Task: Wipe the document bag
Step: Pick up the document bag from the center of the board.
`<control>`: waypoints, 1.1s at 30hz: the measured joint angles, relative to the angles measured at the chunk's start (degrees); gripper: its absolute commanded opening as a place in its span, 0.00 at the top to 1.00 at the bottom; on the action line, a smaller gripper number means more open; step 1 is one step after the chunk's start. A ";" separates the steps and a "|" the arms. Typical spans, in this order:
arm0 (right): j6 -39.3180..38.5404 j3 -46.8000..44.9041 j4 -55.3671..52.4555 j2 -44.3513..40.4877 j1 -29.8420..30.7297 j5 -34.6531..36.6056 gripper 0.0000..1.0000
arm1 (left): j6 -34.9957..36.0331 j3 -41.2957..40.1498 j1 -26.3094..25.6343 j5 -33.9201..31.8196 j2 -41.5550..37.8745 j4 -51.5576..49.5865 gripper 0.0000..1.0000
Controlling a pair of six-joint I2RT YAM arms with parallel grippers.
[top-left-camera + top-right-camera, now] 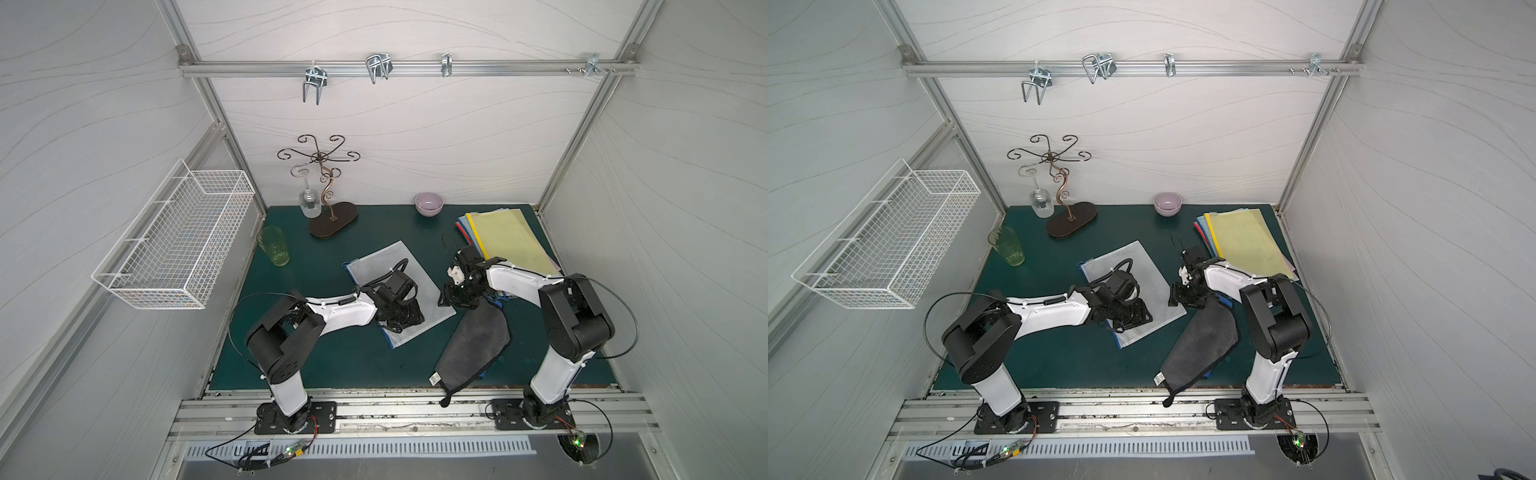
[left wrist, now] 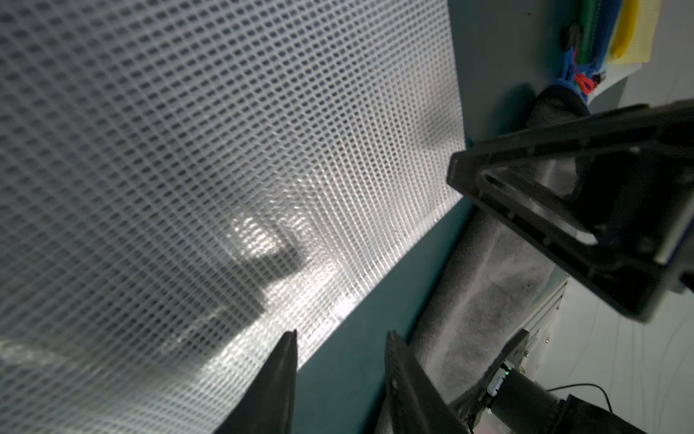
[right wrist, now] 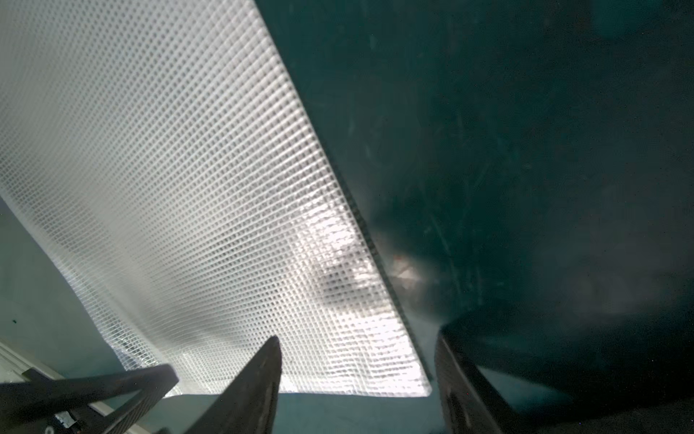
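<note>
Jaws apart, empty: left gripper [image 2: 340,334], right gripper [image 3: 356,334]; dark grey cloth [image 1: 473,345] seemingly ungrasped. If unpinned, white mesh document bag [image 1: 386,257] may slide.

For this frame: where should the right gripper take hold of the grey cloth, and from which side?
Probably its far end, pinched from above. The grey cloth lies flat on the green mat, and that end sits right beside the right gripper, whose jaws stand open. A flat cloth offers no raised edge, so a top-down pinch suits it best.
</note>
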 measured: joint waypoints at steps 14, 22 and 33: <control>3.37 -4.11 9.22 1.03 -0.39 -18.16 0.46 | -3.23 0.07 1.14 -0.31 3.52 3.89 0.60; 5.38 -5.44 9.70 0.96 -0.61 -21.09 0.99 | -3.52 -0.24 1.11 -0.28 3.74 5.22 0.60; 2.27 -2.34 -0.11 -6.64 -2.12 -10.88 1.00 | -1.44 -4.02 1.11 -3.72 -6.51 0.28 0.56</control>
